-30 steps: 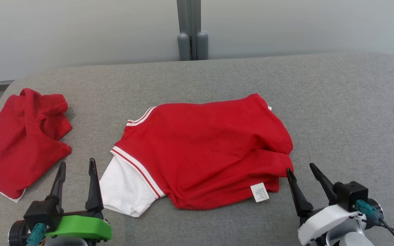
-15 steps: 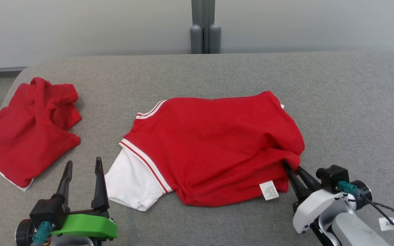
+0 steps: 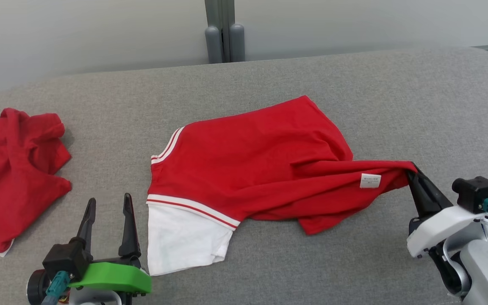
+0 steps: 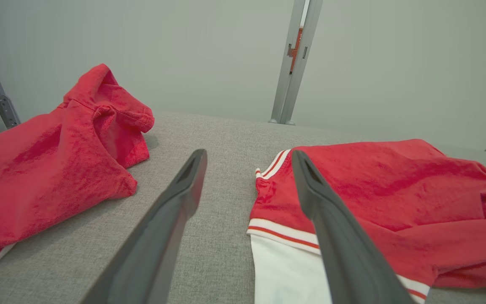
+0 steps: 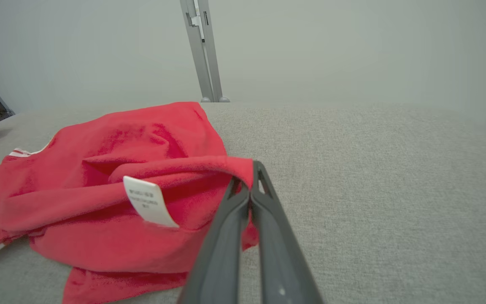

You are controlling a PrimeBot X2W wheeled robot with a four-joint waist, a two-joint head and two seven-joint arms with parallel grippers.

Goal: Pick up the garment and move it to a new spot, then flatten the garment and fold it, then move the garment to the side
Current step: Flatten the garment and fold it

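Note:
The garment [image 3: 248, 161] is a red shirt with white sleeves and red-and-white striped trim, lying across the middle of the grey table [image 3: 354, 93]. My right gripper [image 3: 411, 173] is shut on the garment's right edge and holds it pulled out to the right, a white care label [image 3: 370, 180] hanging just beside the grip. In the right wrist view the closed fingers [image 5: 247, 198] pinch a red fold of the garment [image 5: 141, 185]. My left gripper [image 3: 108, 205] stands open at the lower left, beside the white sleeve [image 3: 182, 237], with nothing between its fingers [image 4: 175, 211].
A second red garment [image 3: 13, 169] lies crumpled at the table's left edge, also in the left wrist view [image 4: 57, 147]. A grey post [image 3: 223, 34] stands behind the table against the pale wall. Bare grey cloth stretches to the right of the garment.
My right gripper closed on the garment's right edge and dragged it rightward, stretching the cloth out. The head camera shifted too. The left gripper stayed open.

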